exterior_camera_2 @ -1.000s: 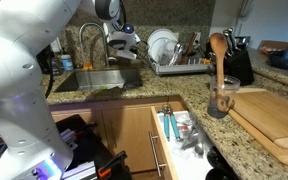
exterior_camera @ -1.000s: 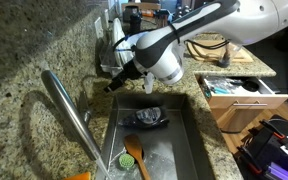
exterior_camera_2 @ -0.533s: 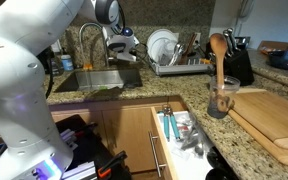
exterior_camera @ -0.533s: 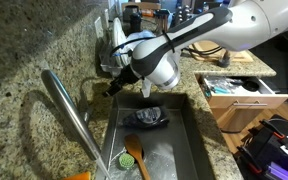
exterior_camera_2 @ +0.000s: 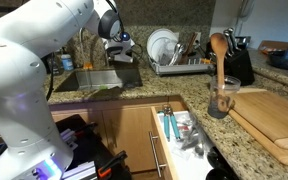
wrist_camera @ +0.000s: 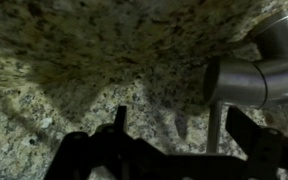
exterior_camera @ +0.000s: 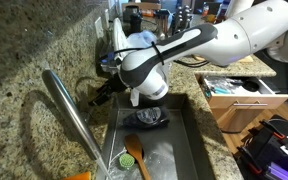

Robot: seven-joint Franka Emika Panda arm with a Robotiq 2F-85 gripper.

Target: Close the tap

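The tap is a long brushed silver spout slanting over the sink; it also shows in an exterior view. In the wrist view its silver body is at the right, with the thin lever hanging below it. My gripper is open, and the lever stands between the two dark fingers, close to the right one and not pinched. In both exterior views the gripper is at the tap's base by the granite back wall.
The sink holds a dark cloth and a wooden spoon. A dish rack with plates stands beside the sink. A drawer is open below the counter. A cutting board and a utensil jar sit on the counter.
The arm has swung toward the back wall and the gripper has moved from above the sink to the tap's base.
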